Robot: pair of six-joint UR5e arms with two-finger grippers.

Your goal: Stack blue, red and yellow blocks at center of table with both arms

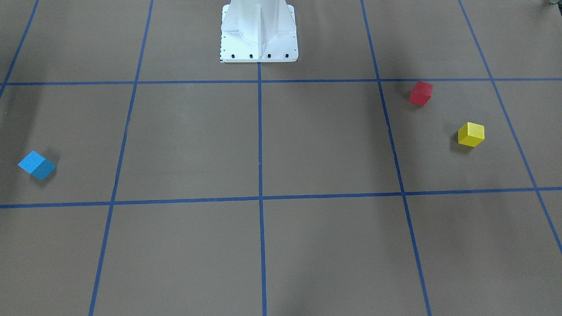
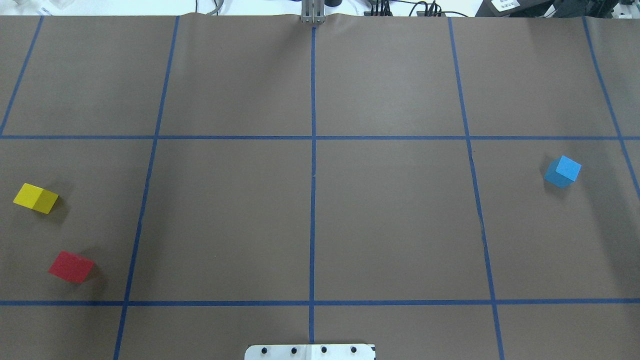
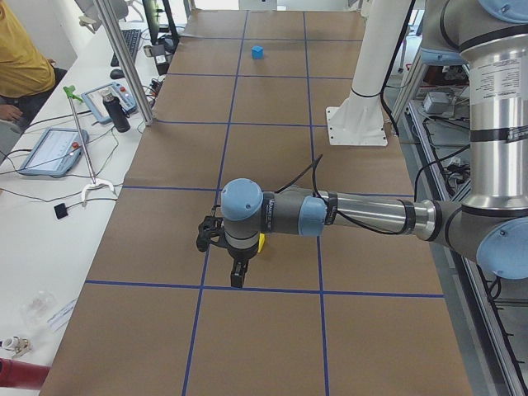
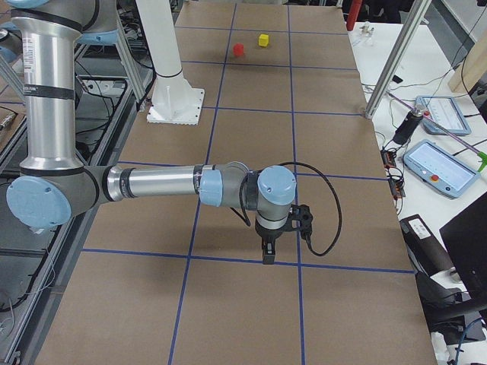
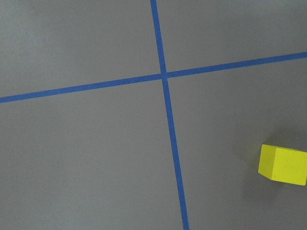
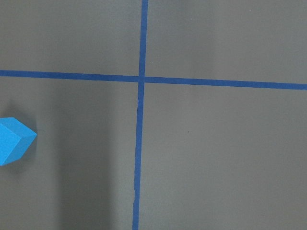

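- Blue block [image 2: 562, 171]: alone on the brown table's [image 2: 390, 225] right side, well off centre.
- Red block [image 2: 71, 267], yellow block [image 2: 35, 198]: near each other on the left side, apart.
- Left gripper [image 3: 237, 279], right gripper [image 4: 268, 255]: hanging above the table, pointing down; holding nothing, cannot tell opening.

Left arm [image 3: 363, 216]: silver tubes, grey joint housings, pale blue end caps [image 3: 243, 198], black cable [image 3: 299, 175] looped off the wrist.
Right arm [image 4: 152, 184]: same finish, longer cable loop [image 4: 335, 199].
Left gripper [image 3: 237, 280], right gripper [image 4: 268, 257]: black.
Pedestal [image 1: 259, 26]: white, flared, ribbed; four dark bolts [image 1: 251, 56] along the baseplate edge.
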